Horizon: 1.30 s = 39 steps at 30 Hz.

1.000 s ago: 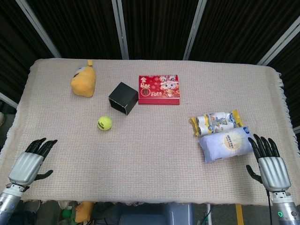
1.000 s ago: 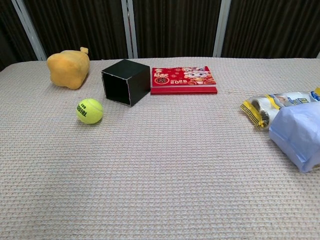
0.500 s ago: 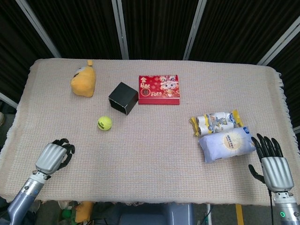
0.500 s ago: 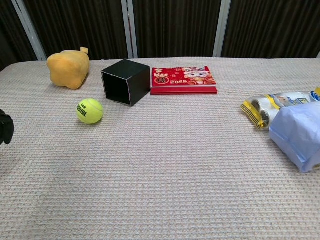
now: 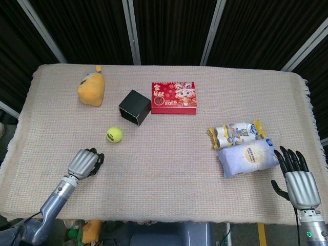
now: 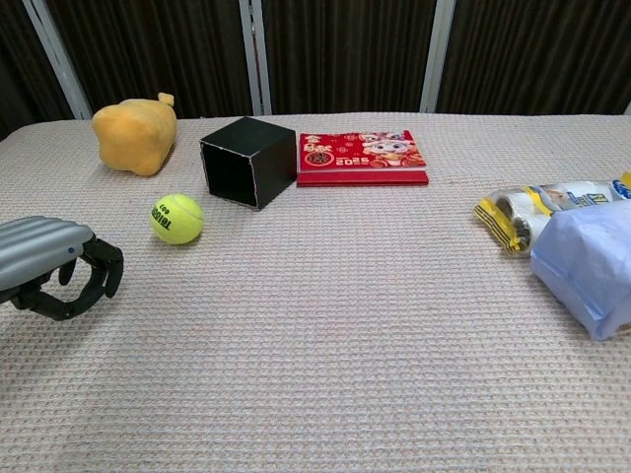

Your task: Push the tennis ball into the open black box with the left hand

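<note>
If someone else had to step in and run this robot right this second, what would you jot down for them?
Left hand: fingers curled in, holding nothing, near side of the tennis ball, not touching it.
Right hand: fingers spread, empty, at the table's right edge beside the pale blue packet.
Tennis ball sits on the cloth just in front of the black box, whose open side faces it.
Done: nothing.
Left: push the ball into the box.

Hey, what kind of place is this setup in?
Probably a robot test bench: a cloth-covered table with dark curtains behind, and unrelated props such as a tennis ball and plush toy.
</note>
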{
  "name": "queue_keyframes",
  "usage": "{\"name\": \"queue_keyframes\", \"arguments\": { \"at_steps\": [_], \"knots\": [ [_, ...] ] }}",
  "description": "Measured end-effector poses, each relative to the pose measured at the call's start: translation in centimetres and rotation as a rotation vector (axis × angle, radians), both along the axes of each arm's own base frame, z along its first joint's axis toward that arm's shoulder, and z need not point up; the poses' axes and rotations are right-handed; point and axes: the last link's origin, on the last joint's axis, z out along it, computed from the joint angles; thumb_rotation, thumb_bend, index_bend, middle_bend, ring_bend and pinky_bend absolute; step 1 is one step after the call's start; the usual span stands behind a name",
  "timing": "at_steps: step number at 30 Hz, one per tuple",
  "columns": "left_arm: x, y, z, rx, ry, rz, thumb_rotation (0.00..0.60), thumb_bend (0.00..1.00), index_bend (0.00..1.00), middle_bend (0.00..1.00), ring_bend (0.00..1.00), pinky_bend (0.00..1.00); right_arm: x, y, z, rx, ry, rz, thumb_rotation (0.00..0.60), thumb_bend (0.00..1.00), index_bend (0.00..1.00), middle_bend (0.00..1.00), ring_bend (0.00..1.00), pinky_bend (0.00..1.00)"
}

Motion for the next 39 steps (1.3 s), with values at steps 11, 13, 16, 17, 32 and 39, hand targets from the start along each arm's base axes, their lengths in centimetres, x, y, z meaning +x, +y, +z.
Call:
{"name": "queue_keyframes", "arguments": {
  "at_steps": [11,13,16,17,32,39],
  "knots": [
    [0.7,0.8,-1.1,0.027,0.009,-0.035,0.600,0.52,0.43,0.65,0.38,0.50,0.0,-0.1,0.3,-0.007,-0.013,0.002,0.600,0.34,0.00,0.00,0.00,0.00],
    [0.8,1.1,-1.2,0.035,0.010,-0.041,0.600,0.52,0.43,0.65,0.39,0.50,0.0,-0.2,0.3,-0.006,-0.013,0.003,0.600,0.34,0.00,0.00,0.00,0.00],
    [1.1,1.6,-1.4,0.043,0.001,-0.044,0.600,0.52,0.42,0.64,0.39,0.49,0.0,-0.2,0.3,-0.003,-0.013,0.003,0.600,0.35,0.00,0.00,0.00,0.00],
    [1.1,1.7,-1.4,0.045,0.001,-0.044,0.600,0.52,0.42,0.64,0.39,0.48,0.0,-0.2,0.3,-0.003,-0.014,0.003,0.600,0.34,0.00,0.00,0.00,0.00],
    [2.0,3.7,-2.7,0.043,-0.011,-0.038,0.600,0.46,0.37,0.57,0.37,0.34,0.0,0.0,0.8,-0.008,-0.023,0.004,0.600,0.34,0.00,0.00,0.00,0.00],
    [2.2,4.4,-3.3,0.039,-0.015,-0.031,0.600,0.43,0.36,0.54,0.36,0.30,0.0,0.1,1.0,0.001,-0.035,0.011,0.600,0.34,0.00,0.00,0.00,0.00]
  ]
}}
